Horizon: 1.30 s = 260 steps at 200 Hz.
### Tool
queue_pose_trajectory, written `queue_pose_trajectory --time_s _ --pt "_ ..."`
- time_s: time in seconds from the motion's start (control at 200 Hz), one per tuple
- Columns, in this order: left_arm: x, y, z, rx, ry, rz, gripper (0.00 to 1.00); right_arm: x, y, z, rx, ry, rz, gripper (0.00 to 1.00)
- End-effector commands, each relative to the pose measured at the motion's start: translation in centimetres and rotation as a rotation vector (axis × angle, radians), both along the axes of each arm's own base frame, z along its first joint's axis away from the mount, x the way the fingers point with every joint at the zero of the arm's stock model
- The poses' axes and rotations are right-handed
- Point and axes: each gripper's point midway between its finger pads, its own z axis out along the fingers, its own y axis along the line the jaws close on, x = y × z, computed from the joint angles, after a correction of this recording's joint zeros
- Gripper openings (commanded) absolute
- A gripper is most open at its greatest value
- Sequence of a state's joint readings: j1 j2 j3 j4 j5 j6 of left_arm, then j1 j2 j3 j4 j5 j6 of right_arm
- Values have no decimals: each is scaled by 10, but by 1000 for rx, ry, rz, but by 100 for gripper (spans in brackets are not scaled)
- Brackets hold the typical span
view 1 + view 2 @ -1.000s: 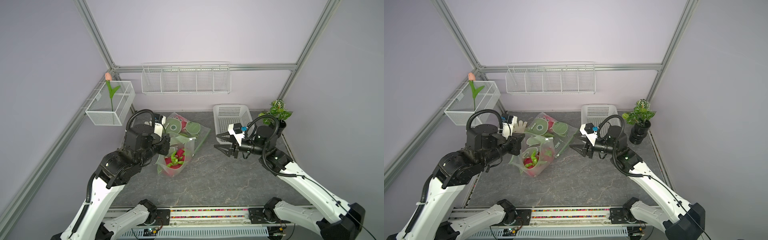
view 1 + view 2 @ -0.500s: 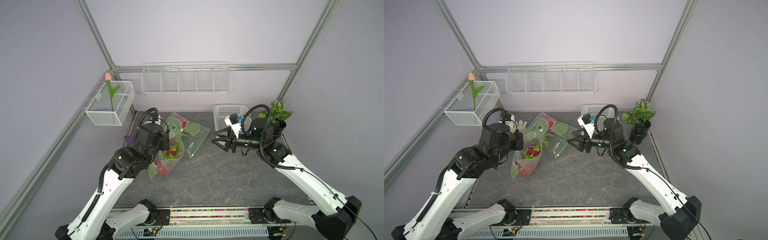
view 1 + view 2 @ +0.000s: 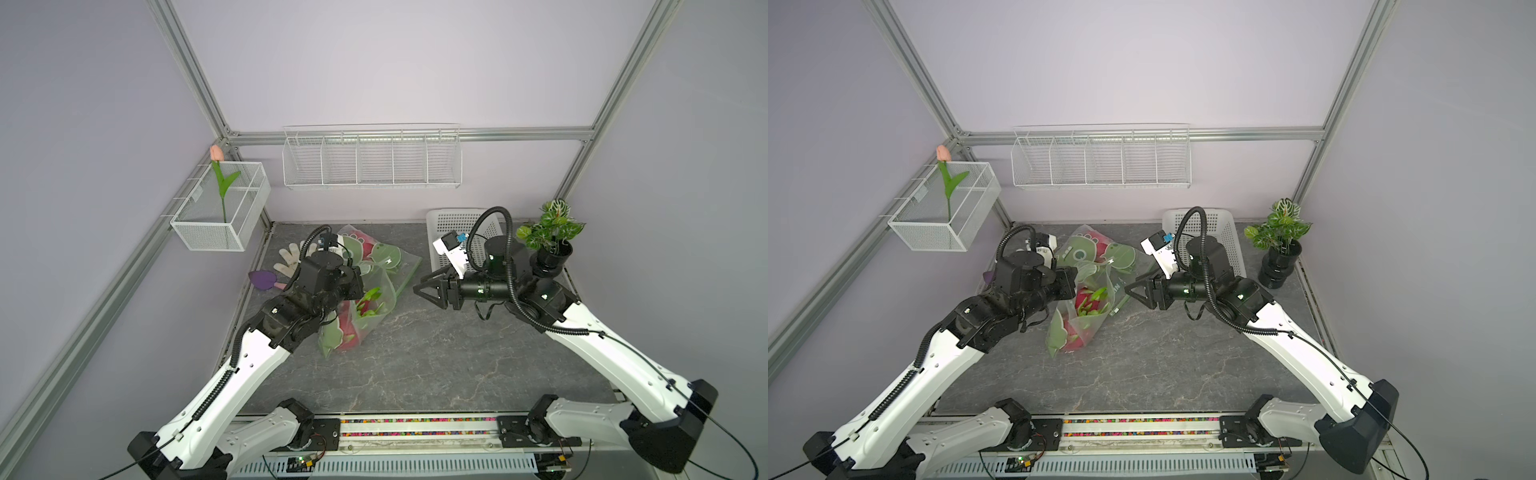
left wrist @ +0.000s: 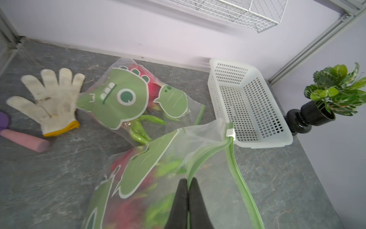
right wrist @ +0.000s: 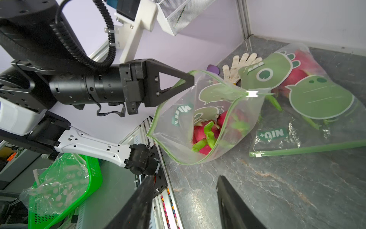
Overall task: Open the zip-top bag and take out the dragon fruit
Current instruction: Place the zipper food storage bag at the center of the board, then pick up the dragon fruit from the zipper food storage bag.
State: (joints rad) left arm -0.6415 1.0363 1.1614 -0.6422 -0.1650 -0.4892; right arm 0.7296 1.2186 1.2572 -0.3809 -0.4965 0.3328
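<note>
The dragon fruit (image 4: 128, 214) inside the bag (image 4: 210, 162) is blurred, perhaps two pieces, and the picture edge cuts it.

White "NIU+" on a green label (image 5: 182, 113) on the open bag (image 3: 1076, 332), centre-left in both top views, a second "NIU+" label (image 5: 272, 133) on the flat bag (image 3: 1117, 253) just above it

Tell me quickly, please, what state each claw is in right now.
Left claw: shut on the rim of the open zip-top bag, holding it up.
Right claw: open, empty, clear of the bag.
</note>
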Motion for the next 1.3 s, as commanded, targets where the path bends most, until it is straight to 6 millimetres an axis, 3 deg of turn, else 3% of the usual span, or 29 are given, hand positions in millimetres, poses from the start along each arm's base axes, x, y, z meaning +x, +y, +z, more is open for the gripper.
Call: queue_pose_trajectory --time_s 0.0,0.15,0.365,0.49,0.63,0.9,1.295 --pt "3 -20 19 -133 -48 -57 0 -2 1 -4 -36 28 -38 51" --pt "5 -38 19 -208 -34 -111 0 -5 8 -3 -58 3 -60 50" --pt "5 -52 13 -267 5 -148 0 17 19 -17 -83 72 -142 48" --pt "4 -56 9 -290 17 -161 0 30 29 -36 -127 116 -168 48" --pt "2 -59 3 -289 27 -183 0 41 36 -51 -171 147 -191 47" --pt "0 -62 2 -297 21 -206 0 53 51 -54 -125 179 -208 45" --pt "3 -60 -7 -300 -8 -187 0 68 70 -96 -138 337 -256 48"
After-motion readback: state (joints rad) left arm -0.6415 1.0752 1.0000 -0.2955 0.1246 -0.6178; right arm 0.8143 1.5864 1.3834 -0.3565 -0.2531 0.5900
